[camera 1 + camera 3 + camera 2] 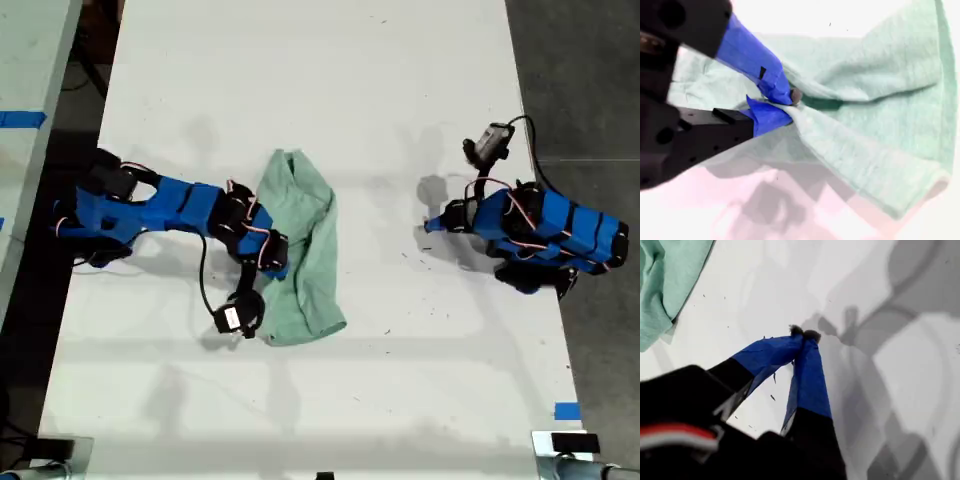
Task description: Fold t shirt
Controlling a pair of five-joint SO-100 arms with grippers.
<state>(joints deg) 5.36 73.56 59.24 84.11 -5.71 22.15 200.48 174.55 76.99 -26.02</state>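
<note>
Fingertips [785, 97] of second gripper [782, 107] pinch t shirt [865, 120] fold; first gripper [805, 335] pressed together, empty. Risk: thin pinch slips, fold collapses.

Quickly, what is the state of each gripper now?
My first gripper: shut, holding nothing.
My second gripper: shut on the t shirt.

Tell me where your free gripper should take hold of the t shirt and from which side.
My second gripper is shut on a pinch of the t shirt at its edge toward the exterior view's left. My first gripper, shut and empty, should probably take the bare opposite long edge, coming from the exterior view's right, where that arm sits and nothing covers the cloth.
</note>
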